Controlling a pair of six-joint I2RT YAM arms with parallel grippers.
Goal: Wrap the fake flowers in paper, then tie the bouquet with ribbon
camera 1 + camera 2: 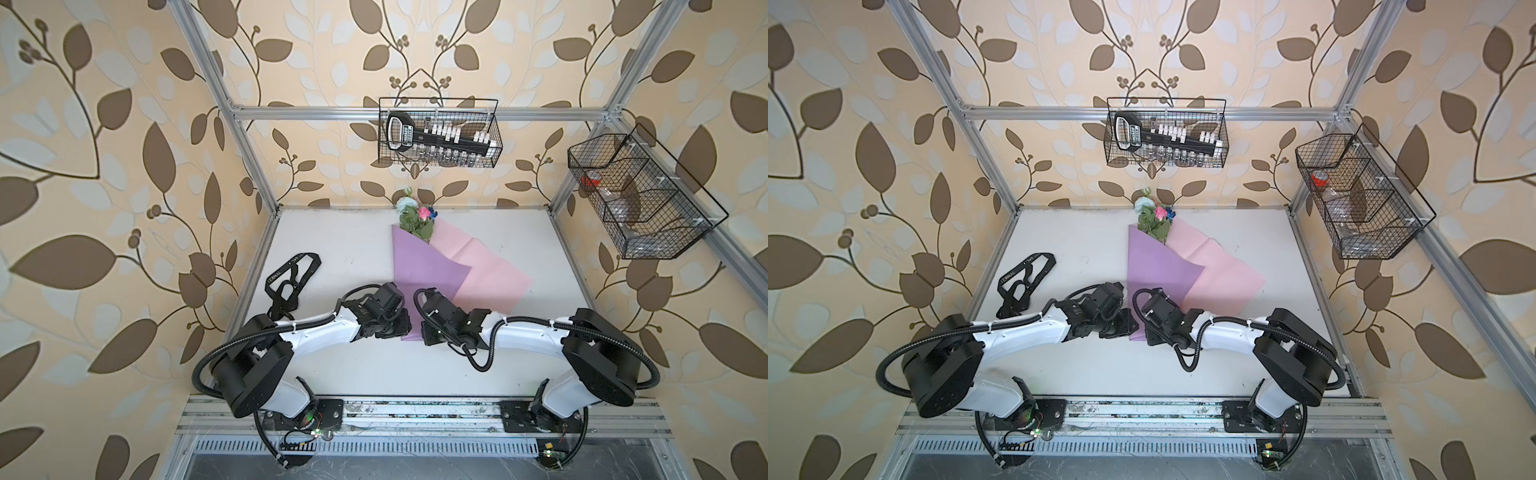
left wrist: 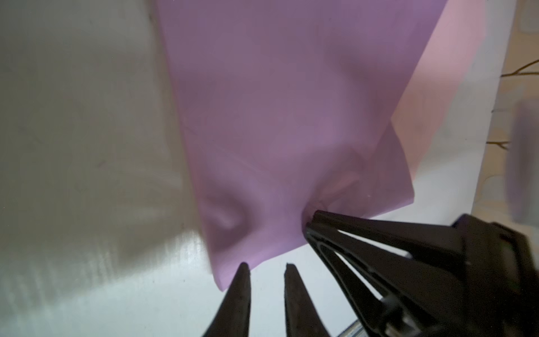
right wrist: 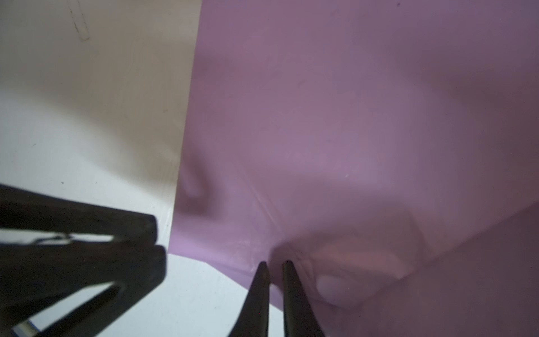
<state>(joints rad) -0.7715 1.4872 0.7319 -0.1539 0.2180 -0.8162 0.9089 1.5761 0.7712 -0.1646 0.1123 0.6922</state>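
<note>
The bouquet of fake flowers [image 1: 415, 216] lies on the white table with its blooms at the far end. Its lilac wrapping paper [image 1: 424, 270] is folded over a pink sheet [image 1: 490, 278]. Both grippers meet at the paper's near end. My right gripper [image 3: 274, 264] is shut on the lilac paper [image 3: 350, 131], which puckers at the pinch; in the left wrist view its fingertips [image 2: 313, 223] press into the sheet. My left gripper [image 2: 267, 267] stands narrowly open beside the paper's near corner [image 2: 230, 274]. One fingertip [image 2: 243, 270] overlaps that corner, and bare table shows between the fingers.
A long black ribbon [image 1: 291, 282] with white lettering lies loosely coiled at the table's left edge. A wire basket [image 1: 440, 133] with a tool set hangs on the back wall. Another wire basket [image 1: 640, 195] hangs on the right frame post.
</note>
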